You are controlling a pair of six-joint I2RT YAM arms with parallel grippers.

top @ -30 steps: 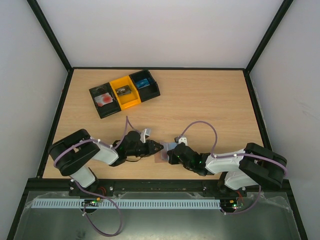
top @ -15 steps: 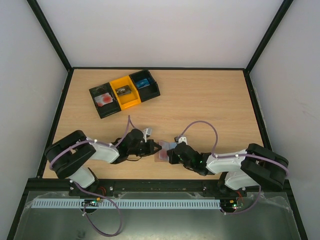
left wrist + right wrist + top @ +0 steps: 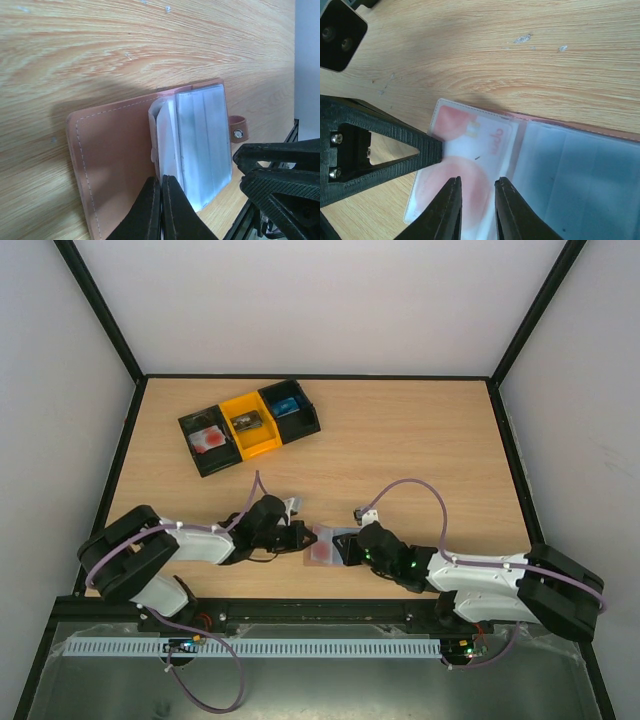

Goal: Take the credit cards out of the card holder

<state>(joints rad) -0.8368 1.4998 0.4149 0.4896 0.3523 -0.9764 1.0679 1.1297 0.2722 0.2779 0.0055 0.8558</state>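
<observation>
We find the card holder [image 3: 325, 545] lying open on the worktop [image 3: 420, 440], close to the near edge and about midway along it, between both grippers. The left gripper [image 3: 161, 200] has its jaws drawn almost together on the holder's edge, where the brown cover meets the clear sleeves [image 3: 202, 145]. The right gripper [image 3: 477, 205] shows a narrow gap over a sleeved red-and-white card [image 3: 465, 145]; we cannot tell whether it touches.

One card holder [image 3: 325, 543]; three bins [image 3: 264, 446]; two arms [image 3: 195, 544]; one table [image 3: 400, 440].
</observation>
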